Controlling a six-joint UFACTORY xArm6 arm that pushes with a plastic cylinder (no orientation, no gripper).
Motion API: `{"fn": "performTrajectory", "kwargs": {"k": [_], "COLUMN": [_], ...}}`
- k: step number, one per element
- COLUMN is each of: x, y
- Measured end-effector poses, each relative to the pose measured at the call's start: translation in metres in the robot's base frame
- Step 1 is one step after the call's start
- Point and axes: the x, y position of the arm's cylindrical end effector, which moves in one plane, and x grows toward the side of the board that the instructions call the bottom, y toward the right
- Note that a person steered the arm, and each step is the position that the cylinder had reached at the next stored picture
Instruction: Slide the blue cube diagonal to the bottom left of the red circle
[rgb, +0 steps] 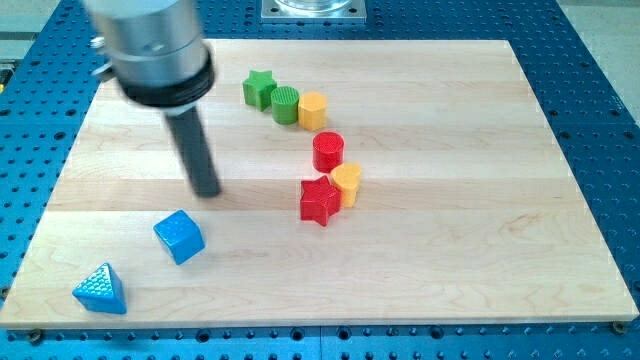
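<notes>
resting on a pale wooden board (450, 250), my tip (206, 190) stands just beyond the blue cube (179, 237), apart from it, holding nothing. the cube lies well left of and below the red cylinder (328, 151). no writing is readable. counted: two blue, two red, two green, two yellow blocks; a blue pyramid (101, 290) sits lower left.
</notes>
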Motion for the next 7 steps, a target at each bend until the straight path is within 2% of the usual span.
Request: {"fn": "performTrajectory", "kwargs": {"k": [1,3,4,5,6,7], "x": [0.006,0.055,0.057,0.054,0.055,0.073], "y": [0.007,-0.039,-0.037,0.014,0.029,0.006]}}
